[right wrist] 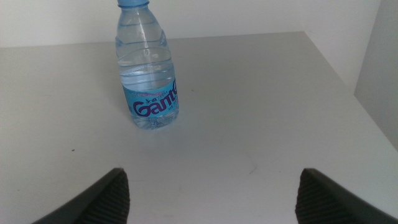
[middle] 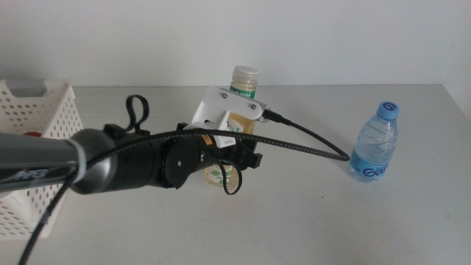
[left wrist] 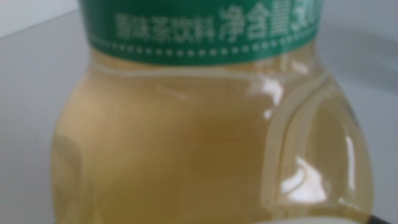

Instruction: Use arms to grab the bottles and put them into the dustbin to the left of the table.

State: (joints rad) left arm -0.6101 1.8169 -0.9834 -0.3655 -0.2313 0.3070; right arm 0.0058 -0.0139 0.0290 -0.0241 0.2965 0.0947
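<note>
At the centre of the middle view, the left gripper (middle: 229,158) of the black matte arm sits at the upright pale-yellow plastic tea bottle (middle: 243,92); its fingers pinch it, and glossy ribbed plastic fills its wrist view. The right gripper (right wrist: 211,193) waits with fingers spread, facing the clear blue-labelled water bottle (middle: 376,143) at the frame's right. The white perforated plastic dustbin (middle: 44,110) stands at far left on the smooth grey bench (middle: 309,221).

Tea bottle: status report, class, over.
Left gripper at tea bottle, gripping it. Right gripper open, facing water bottle. Dustbin left, path unobstructed.
</note>
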